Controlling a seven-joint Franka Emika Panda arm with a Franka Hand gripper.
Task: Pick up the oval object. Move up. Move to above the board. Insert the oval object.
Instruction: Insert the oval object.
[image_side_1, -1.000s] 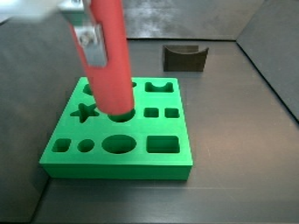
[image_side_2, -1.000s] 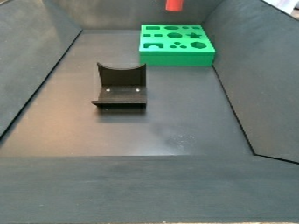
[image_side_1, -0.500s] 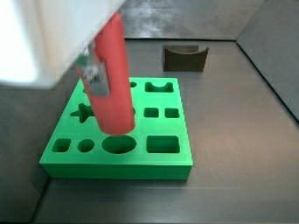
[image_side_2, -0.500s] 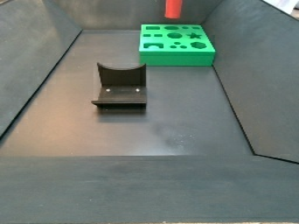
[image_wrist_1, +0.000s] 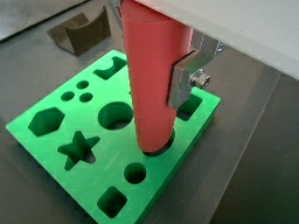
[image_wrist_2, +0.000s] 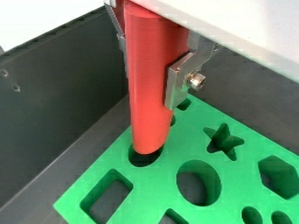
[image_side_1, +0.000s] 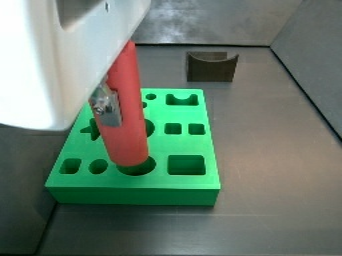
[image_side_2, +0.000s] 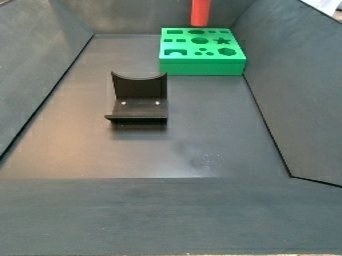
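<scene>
The red oval peg (image_side_1: 126, 105) hangs upright in my gripper (image_side_1: 118, 112), which is shut on its upper part. The silver fingers (image_wrist_1: 183, 80) press on its sides in both wrist views. The peg's lower end is just above the oval hole in the front row of the green board (image_side_1: 194, 185). In both wrist views the peg's end is over that hole. In a side view the peg (image_side_2: 199, 12) stands over the far side of the board (image_side_2: 203, 62).
The dark fixture (image_side_2: 136, 98) stands on the floor mid-bin, apart from the board; it also shows in a side view (image_side_1: 211, 66) and a wrist view (image_wrist_1: 79, 35). Grey bin walls (image_side_2: 47, 80) rise on all sides. The board's other holes, star, circles and squares, are empty.
The gripper has carried the peg from over the board's middle row toward its front row and lowered it, so the tip is now at the oval hole.
</scene>
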